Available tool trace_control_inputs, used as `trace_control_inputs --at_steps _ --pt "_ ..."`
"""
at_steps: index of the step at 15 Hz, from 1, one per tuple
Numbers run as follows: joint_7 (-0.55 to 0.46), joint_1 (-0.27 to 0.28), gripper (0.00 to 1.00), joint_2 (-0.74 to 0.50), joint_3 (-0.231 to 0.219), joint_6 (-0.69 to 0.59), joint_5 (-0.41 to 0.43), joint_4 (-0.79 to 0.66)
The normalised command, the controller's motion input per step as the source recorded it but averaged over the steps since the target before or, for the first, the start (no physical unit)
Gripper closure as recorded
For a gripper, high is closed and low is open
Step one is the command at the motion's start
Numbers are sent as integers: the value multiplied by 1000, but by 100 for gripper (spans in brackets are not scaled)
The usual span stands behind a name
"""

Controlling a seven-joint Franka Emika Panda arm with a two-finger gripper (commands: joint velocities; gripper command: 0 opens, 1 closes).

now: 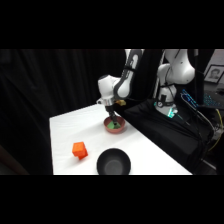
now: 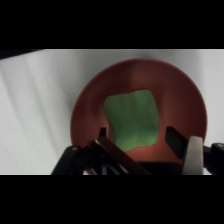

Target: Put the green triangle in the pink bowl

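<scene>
White table [image 1: 145, 150] against black drapes: the green triangle [image 2: 132, 120] lies in the pink bowl [image 2: 85, 107], the gripper [image 2: 145, 142] above it, fingers spread and released; orange cube [image 1: 79, 149] and black bowl [image 1: 113, 162] nearby.

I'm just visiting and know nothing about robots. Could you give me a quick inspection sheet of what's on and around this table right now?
Surface: white table, bare apart from the items below.
Job's things: green triangle lies inside the pink bowl, near its middle; the bowl sits toward the table's far edge.
Clutter: orange cube near the left front edge; black bowl at the front edge, nothing seen in it.
Claw: claw hangs over the pink bowl, fingers apart on either side of the triangle, not gripping it.
Cables: some wires at the far right, off the table.
Surroundings: black curtain behind; black cloth to the right of the table.
</scene>
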Motion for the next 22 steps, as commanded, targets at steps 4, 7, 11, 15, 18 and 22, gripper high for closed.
trace_control_inputs --at_steps 4,7,11,15,18,22 --pt "-57 -47 0 -258 -20 -11 -55 -149" --pt "-84 -41 0 -420 -39 -185 -106 -190" --pt "-107 -25 0 -499 -56 -319 -126 -153" --pt "-75 7 0 -470 -77 -328 -144 -82" --pt "-60 15 0 -417 -86 -322 -133 -17" --pt "-66 16 0 -328 -86 -305 -97 52"
